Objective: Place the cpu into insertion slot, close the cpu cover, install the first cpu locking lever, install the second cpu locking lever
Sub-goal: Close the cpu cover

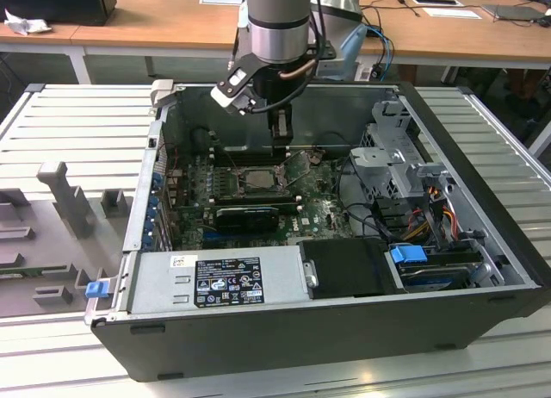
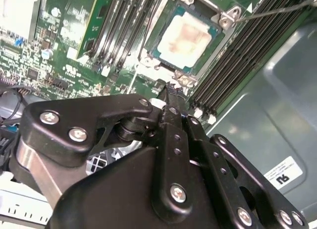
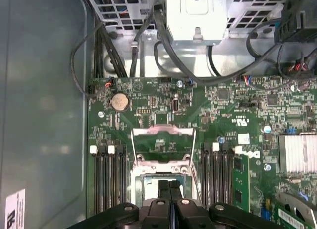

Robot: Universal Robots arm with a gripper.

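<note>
We note the black gripper, fingers together and empty, above the pale silvery-beige square cpu seated in the dark-rimmed insertion slot.

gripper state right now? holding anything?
Gripper: closed, holding nothing, tips close to the cpu.

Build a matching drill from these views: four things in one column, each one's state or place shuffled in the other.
Things
1. cpu
2. cpu cover
3. gripper
4. coin battery

States or places
A. fingers together, over the insertion slot
B. round and silvery, on the green board
C. seated in the slot, pale face up
D. swung up, open

Pairs: 1-C, 2-D, 3-A, 4-B
</note>
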